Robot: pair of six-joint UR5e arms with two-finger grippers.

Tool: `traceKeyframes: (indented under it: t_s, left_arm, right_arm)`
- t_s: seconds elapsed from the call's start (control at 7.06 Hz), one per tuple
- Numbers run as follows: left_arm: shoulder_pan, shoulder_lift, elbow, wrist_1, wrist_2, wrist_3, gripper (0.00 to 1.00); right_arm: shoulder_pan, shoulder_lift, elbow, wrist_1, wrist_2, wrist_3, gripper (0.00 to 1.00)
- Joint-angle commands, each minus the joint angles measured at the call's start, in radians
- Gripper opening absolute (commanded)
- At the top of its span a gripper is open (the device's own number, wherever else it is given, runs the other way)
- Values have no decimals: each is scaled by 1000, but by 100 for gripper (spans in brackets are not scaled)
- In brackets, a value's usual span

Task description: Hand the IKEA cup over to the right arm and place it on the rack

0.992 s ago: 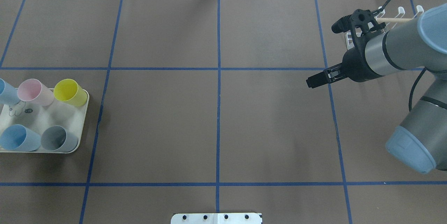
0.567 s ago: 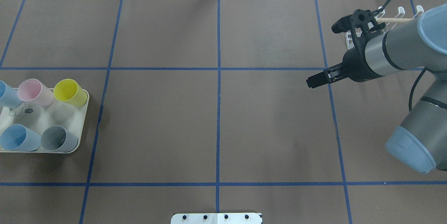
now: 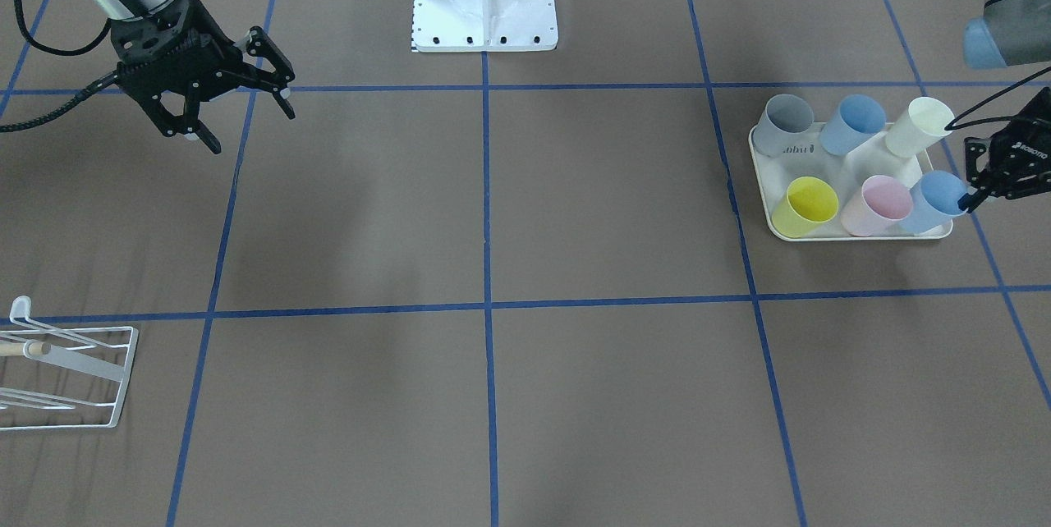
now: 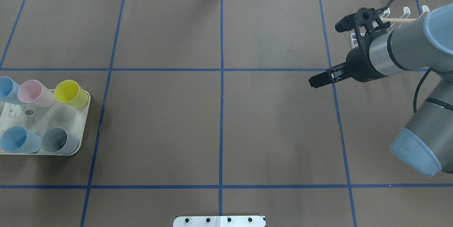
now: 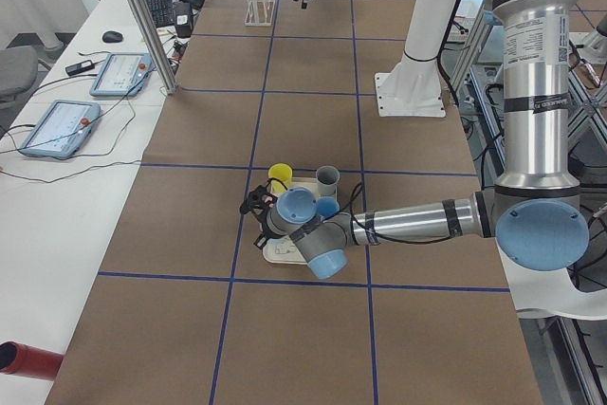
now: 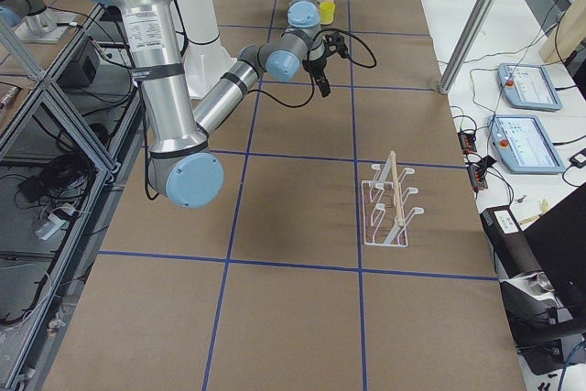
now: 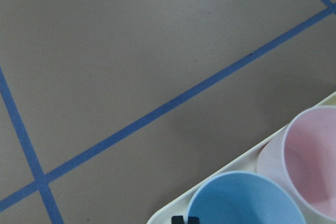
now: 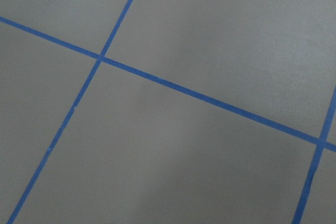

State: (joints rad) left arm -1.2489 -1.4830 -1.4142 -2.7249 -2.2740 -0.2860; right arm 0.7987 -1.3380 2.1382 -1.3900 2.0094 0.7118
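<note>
Cup [image 7: 247, 203] work has barely begun, by my reading. Left tool [image 7: 186, 220] looks clenched on the blue cup's rim, one tip inside and one outside, at the tray [image 4: 42, 119] corner; I cannot tell whether the cup is clear of the tray. Five other cups [image 3: 809, 200] sit in the tray. Right tool [image 3: 250, 130] hangs released, holding nothing, over the surface [image 4: 159, 124], well apart from the left one. Rack [image 3: 123, 375], on the robot's far right, carries no cup. Left to do: the lift, the handover, then setting the cup on a prong.
</note>
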Motion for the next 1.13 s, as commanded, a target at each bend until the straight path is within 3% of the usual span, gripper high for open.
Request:
traceKeyframes:
  t_s: [0.0,0.14,0.28,0.57,0.71,0.99]
  left_arm:
    - [-137,-25,-15,7,-18,7,0]
    - [-170,-29,-23,16,-22,7,0]
    - [-194,-67,-91,112,-22,-10,0]
    - [-195,-60,-313,276,-28,-222,0]
    - [-192,-60,-374,275,-92,-361,0]
    - [-178,-71,-490,269,-273,-570,0]
  right_arm:
    - [-33,28,-1,40,-67,-9,100]
    - [-50,67,-6,43,-73,1,99]
    - [-71,121,-20,55,-130,1,99]
    - [-197,202,-27,62,-316,0,99]
    - [-273,229,-27,63,-416,-2,99]
    - [-364,264,-29,83,-465,-75,99]
